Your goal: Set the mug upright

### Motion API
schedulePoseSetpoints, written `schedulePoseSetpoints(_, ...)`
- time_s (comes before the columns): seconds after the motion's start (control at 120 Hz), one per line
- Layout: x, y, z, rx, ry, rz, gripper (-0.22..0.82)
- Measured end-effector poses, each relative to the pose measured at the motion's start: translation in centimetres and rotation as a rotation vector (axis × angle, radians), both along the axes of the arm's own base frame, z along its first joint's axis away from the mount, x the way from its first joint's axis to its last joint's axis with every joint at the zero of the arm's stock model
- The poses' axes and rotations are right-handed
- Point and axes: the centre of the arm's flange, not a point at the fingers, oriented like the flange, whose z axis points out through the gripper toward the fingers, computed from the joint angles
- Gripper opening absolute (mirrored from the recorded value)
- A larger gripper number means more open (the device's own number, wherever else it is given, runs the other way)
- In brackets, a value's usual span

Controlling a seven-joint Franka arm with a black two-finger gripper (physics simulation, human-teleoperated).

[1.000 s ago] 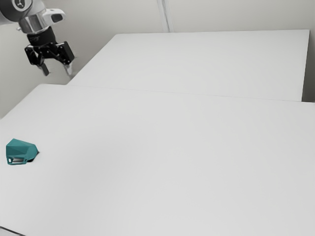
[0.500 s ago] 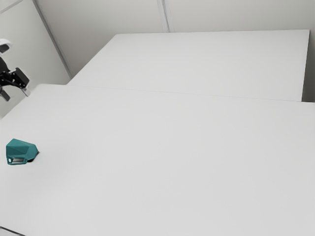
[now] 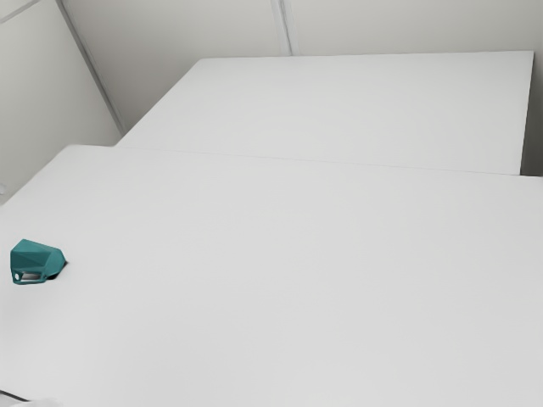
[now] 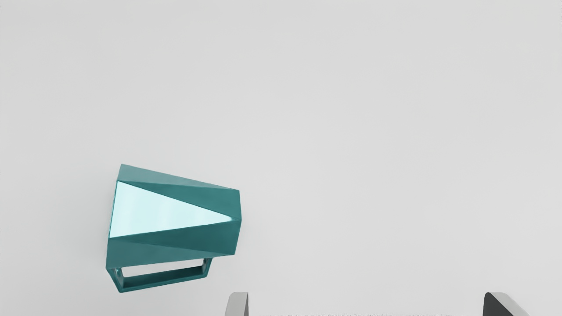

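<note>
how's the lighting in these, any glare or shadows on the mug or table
Wrist view: glare whitens one face of the mug, and a faint shadow lies beside it on the table. Exterior view: even light, the mug teal without strong glare.

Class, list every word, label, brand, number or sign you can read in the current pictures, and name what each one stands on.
There are none to read.
Mug: plain teal faces, one shining pale, no lettering.
Table: plain pale surface, no marks to read.
Gripper: no text on the visible fingertips.
</note>
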Motion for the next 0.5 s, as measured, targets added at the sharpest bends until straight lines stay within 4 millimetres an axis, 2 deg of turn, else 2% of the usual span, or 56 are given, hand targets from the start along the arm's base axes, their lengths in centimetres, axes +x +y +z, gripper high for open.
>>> schedulePoseSetpoints(0.3,-5.7,6.5,-6.2,-0.037,-0.121,-0.077,0.58)
schedulePoseSetpoints(0.5,-6.6,9.3,-9.2,-0.037,-0.225,-0.141,0.58)
